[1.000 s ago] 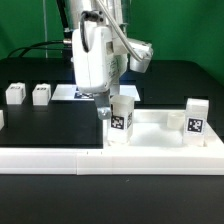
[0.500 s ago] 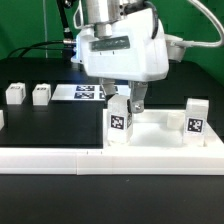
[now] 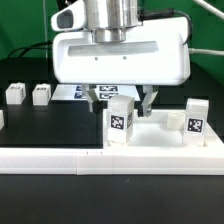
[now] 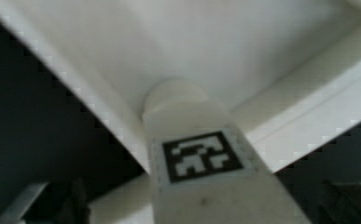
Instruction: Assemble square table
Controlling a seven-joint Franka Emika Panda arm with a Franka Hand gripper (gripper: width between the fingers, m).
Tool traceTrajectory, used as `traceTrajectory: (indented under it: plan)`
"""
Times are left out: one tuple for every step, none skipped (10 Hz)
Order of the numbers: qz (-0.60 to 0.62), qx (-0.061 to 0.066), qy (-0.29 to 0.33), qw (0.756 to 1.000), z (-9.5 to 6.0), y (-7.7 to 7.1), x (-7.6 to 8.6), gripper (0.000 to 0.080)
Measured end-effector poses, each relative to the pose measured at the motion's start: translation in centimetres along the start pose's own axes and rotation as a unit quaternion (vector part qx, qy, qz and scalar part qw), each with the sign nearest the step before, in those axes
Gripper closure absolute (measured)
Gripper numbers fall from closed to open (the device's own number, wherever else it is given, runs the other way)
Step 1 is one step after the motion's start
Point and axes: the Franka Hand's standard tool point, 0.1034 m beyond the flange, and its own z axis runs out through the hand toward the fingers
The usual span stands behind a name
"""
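The square table's white top [image 3: 158, 140] lies at the exterior view's right. One white leg [image 3: 121, 119] with a tag stands upright at its left corner, and a second leg [image 3: 195, 117] stands at its right end. My gripper [image 3: 123, 99] hangs open over the first leg, a finger [image 3: 97, 98] on each side of its upper end, not touching it. In the wrist view that leg [image 4: 202, 150] rises between the dark fingers [image 4: 24, 204], with the top's rim [image 4: 88, 85] behind it. Two more legs [image 3: 14, 94] [image 3: 41, 94] lie apart at the far left.
A long white low rail [image 3: 90, 158] runs along the front of the black table. The marker board [image 3: 72, 92] lies behind the gripper, partly hidden by it.
The hand has turned from edge-on to broadside and shifted from the leg's left to straddle it. The jaws widened slightly. The leg has stayed upright in place.
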Motion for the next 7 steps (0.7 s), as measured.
traceTrajectory:
  plan:
    - [-0.001,-0.001,-0.001,1.000,0.1,0.1,-0.1,0.0151]
    - [0.000,-0.001,-0.001,1.000,0.1,0.1,-0.1,0.0151]
    - [0.010,-0.002,-0.019,1.000,0.2,0.1,-0.5,0.0151]
    - [0.033,-0.003,-0.085,0.996,0.1,-0.4,-1.7,0.0151]
    - [0.033,-0.006,-0.099,0.995,0.0,-0.9,-1.1,0.0151]
    - [0.034,-0.006,-0.085,0.996,0.2,-0.7,-0.7,0.0179]
    - [0.035,-0.007,-0.087,0.996,0.2,-0.6,-0.8,0.0312]
